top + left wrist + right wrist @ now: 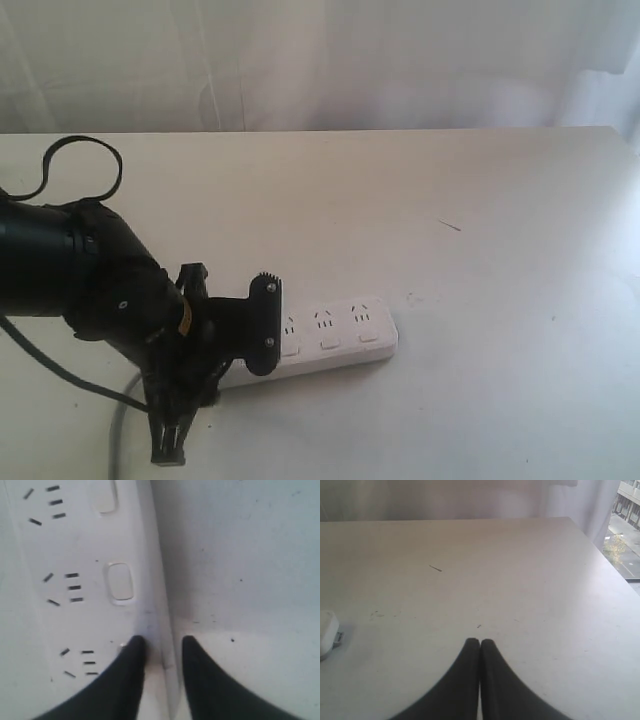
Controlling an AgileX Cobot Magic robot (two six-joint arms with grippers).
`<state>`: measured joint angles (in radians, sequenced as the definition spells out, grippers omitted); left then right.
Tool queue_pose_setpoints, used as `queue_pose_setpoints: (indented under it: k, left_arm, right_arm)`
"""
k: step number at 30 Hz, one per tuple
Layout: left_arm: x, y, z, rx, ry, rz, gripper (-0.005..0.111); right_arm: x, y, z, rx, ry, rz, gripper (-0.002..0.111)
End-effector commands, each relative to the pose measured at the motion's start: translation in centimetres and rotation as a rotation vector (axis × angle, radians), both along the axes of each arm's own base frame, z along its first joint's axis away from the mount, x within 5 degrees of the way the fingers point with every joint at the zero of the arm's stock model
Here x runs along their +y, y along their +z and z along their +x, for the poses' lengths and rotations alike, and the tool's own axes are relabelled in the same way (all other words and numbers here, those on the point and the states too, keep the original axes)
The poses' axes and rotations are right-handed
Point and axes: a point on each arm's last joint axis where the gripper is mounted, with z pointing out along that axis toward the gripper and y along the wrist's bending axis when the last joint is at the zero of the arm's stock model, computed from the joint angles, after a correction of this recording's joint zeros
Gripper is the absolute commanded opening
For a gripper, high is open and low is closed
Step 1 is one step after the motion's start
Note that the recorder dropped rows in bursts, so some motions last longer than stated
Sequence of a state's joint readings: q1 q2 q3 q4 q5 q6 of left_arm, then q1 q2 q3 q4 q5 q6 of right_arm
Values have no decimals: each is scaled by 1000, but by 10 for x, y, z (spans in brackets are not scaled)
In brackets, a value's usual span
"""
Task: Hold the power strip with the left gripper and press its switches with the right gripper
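The white power strip lies flat on the table at the front left. My left gripper reaches over its middle and hides the left sockets. In the left wrist view the left gripper stands open astride the power strip's long edge. One of its fingers hangs over the top face beside a socket, and the other is off the edge over the table. Two switches show ahead of it, and three switches show in the exterior view. My right gripper is shut on nothing above bare table. The power strip's end is well off to its side.
The grey cord trails off the front left under my left arm. A white curtain hangs behind the table. The table's far edge and corner show in the right wrist view, with a window beyond.
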<state>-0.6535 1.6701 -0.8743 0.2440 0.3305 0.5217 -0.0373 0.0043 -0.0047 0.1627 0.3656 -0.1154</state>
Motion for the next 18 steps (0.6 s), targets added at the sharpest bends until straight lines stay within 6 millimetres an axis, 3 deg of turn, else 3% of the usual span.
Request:
queue_pose_setpoints:
  k: [1,2,4,18]
  left_arm:
    - [8,-10,-9,87,24,67,88]
    - [8,-7,-7,75,29,65,97]
    - [8,-1,-4,53,37,81,105]
    - [0,30,23,-73,-17,111,105]
  right_arm:
    - [0,-1,0,-9,-6,3,0]
    - [0,-1,0,-9,-6,3,0]
    - [0,-1,0,-9,-6,3,0]
    - [0,-1,0,-9,-6,3,0]
